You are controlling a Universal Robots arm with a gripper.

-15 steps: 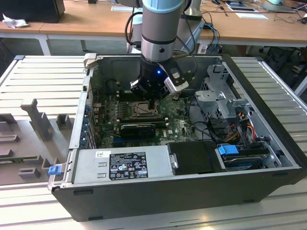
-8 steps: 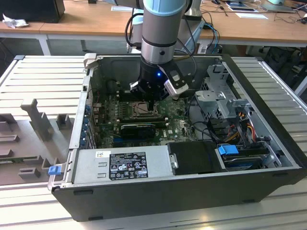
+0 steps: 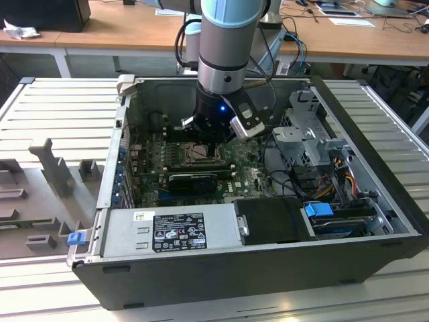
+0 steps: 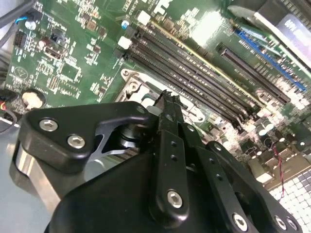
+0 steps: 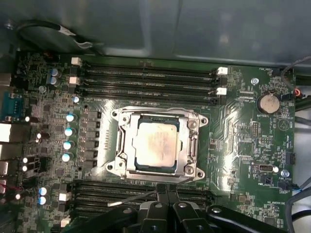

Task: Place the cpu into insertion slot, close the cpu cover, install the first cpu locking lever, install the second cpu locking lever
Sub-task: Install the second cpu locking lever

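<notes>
Silver-grey square cpu [image 5: 156, 144] seated, grey metal cpu cover [image 5: 158, 145] down around it, just ahead of black gripper [image 5: 167, 194], fingers together, holding nothing. Levers not in hand; needs hooking under latch.

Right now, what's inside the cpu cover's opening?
In the first wrist view the cpu sits inside the cpu cover, its pale metal top showing through the opening. The socket beneath the chip is covered.

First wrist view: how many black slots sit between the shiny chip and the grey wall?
4 slots, side by side: one nearest the wall, two in the middle, one nearest the cpu. More past the cpu may hide behind the pincer.
</notes>
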